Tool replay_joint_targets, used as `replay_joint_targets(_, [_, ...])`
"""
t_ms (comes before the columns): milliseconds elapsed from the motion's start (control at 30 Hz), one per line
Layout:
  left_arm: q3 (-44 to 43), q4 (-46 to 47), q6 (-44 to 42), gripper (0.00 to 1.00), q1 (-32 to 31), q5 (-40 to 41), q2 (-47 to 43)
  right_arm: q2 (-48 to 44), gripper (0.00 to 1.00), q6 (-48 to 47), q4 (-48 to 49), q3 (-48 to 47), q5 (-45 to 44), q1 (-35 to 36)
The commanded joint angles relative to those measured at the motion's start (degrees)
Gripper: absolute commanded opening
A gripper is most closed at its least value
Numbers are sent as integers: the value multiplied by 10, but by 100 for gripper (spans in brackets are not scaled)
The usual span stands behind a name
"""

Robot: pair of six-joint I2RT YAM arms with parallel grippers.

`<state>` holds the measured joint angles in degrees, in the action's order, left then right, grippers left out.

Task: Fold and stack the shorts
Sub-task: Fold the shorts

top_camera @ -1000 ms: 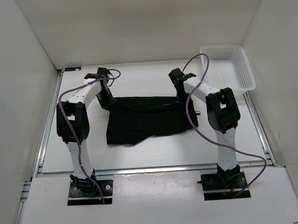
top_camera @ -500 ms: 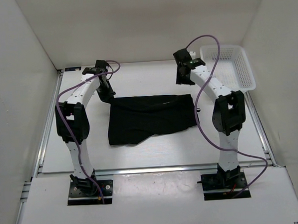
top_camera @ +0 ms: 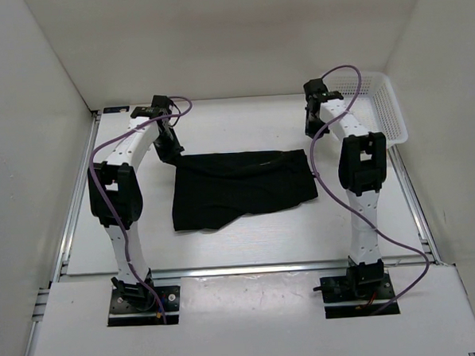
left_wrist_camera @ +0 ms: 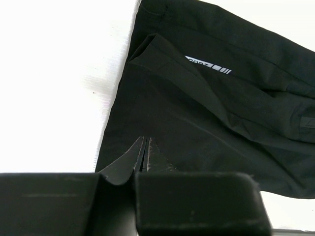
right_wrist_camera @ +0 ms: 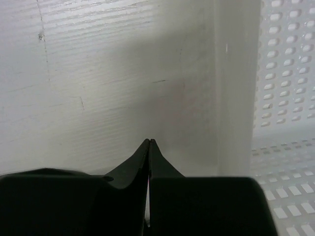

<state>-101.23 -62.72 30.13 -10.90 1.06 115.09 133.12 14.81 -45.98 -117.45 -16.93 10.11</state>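
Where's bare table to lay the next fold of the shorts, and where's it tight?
Widest free patch: table between the shorts and the front rail. Also bare: the far strip between the shorts and back wall, flanked by left tool and right tool. Tight: the right side, where the right arm stands between shorts and basket.

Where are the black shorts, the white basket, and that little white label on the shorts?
shorts [top_camera: 242, 186], top view, middle of the fabric.
basket [top_camera: 381, 111], top view, its mesh floor.
label [left_wrist_camera: 207, 64], left wrist view, centre of the printed strip.
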Motion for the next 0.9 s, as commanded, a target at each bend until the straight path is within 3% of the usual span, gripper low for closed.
replay_joint_targets(0, [-23, -1, -7, 11, -2, -3, -14, -18, 1, -13, 0, -23, -31, 3])
replay_joint_targets(433, [-12, 9, -7, 11, -2, -13, -15, -34, 1, 15, -10, -1, -89, -27])
replay_joint_targets(667, [-1, 9, -7, 11, -2, -13, -43, -70, 1, 15, 5, 15, 3, -33])
replay_joint_targets(767, [12, 9, -7, 16, -2, -13, -62, -107, 3, 15, 26, 35, 37, -26])
replay_joint_targets(800, [17, 9, -12, 24, -2, -13, -68, -130, 7, 20, 34, 55, 74, -26])
replay_joint_targets(867, [40, 4, -12, 33, -2, -7, -84, -168, 20, 20, 55, 74, 108, -21])
